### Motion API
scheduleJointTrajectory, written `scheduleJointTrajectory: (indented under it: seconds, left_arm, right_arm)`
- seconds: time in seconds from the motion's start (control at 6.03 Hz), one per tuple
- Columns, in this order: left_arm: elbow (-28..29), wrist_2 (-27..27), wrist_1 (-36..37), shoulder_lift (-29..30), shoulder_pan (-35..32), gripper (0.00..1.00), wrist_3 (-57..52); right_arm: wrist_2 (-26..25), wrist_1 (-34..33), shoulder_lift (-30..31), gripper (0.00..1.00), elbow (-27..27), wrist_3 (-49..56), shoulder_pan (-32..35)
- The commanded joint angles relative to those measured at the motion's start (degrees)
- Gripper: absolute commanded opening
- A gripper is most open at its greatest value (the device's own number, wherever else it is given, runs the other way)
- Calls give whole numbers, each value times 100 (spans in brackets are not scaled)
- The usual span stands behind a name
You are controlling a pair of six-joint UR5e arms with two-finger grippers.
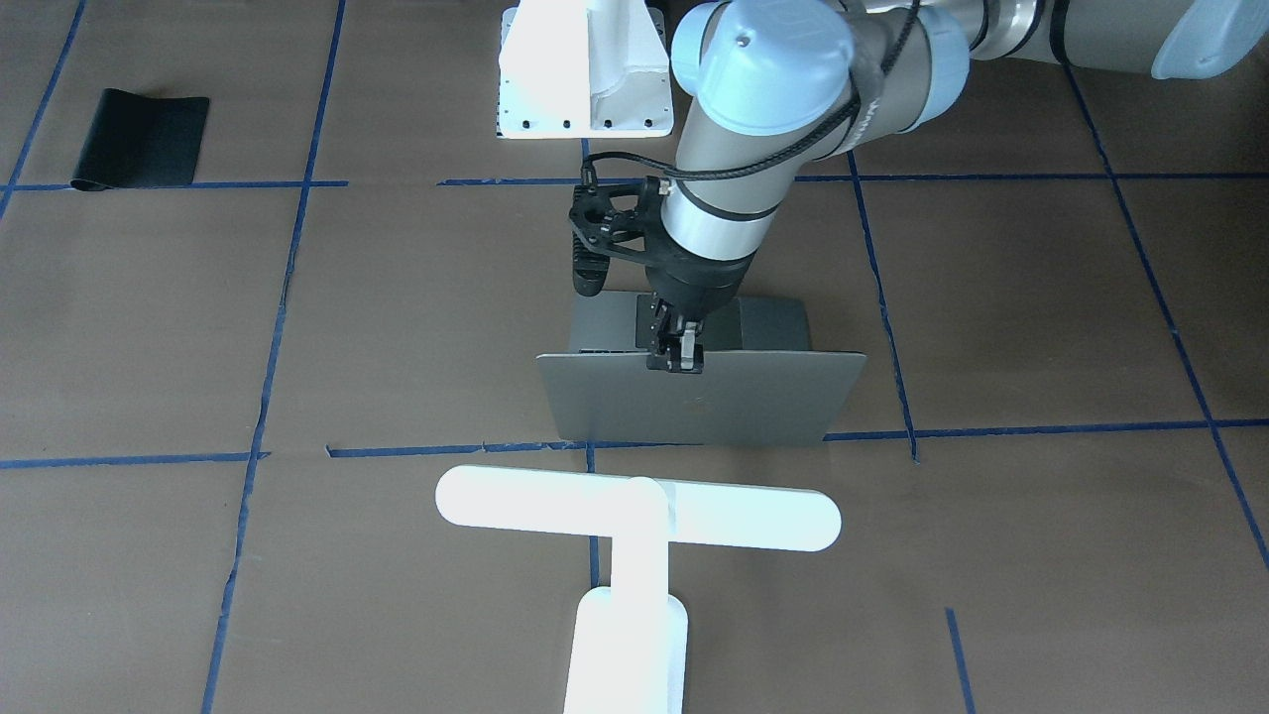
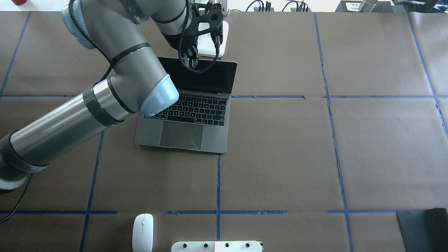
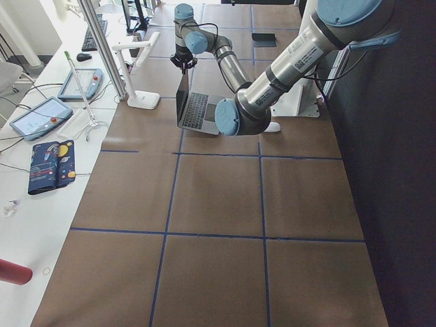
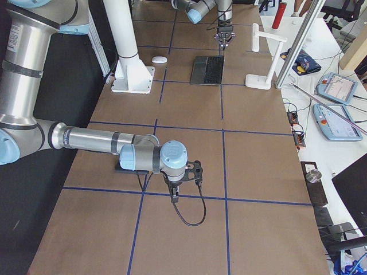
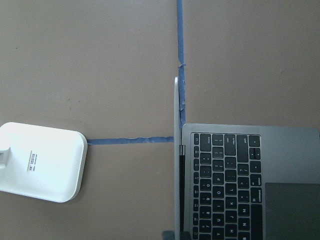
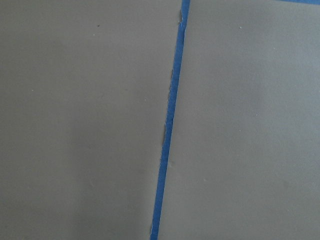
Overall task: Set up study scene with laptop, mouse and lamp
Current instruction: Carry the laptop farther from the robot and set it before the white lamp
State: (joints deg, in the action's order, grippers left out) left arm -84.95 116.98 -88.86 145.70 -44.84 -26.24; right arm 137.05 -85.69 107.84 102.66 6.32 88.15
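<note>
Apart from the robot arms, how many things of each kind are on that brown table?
Laptop: 1
Mouse: 1
Lamp: 1
Black mat: 1
White bolted post base: 1
Total: 5

Nothing sharp enough to spell out except some letters on the laptop's keys. On the base of the lamp [image 5: 42, 167], a small sticker [image 5: 32, 161] with dark print, too fine to read. On the black keys [image 5: 225, 185] of the laptop [image 5: 290, 155], white legends, some readable, such as O, P, K, L. Along the right arm, a white label [image 3: 300, 48] with dark lettering, illegible. At the far right table edge, a printed white card [image 2: 351, 5], unreadable.
</note>
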Motion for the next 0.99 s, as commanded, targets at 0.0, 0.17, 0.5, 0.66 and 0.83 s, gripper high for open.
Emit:
scheduleJointTrajectory:
  seconds: [0.0,0.17,0.5,0.66,0.83]
  left_arm:
    - [757,-79,-18,606,89,16,696]
    - [830,-87,-18,617,63,17,760]
    - [883,-87,-263,617,-16,17,1076]
    - [962,-79,-307,617,-129,17,1095]
    - [1232,-79,-621,617,-191,17,1138]
  right_arm:
    - [-3,0,0,100,-9,1,0]
    - [-3,0,0,100,-9,1,0]
    - [-3,9,0,100,-9,9,0]
    - [-3,9,0,100,-9,10,0]
    - [-3,17,0,100,-9,10,0]
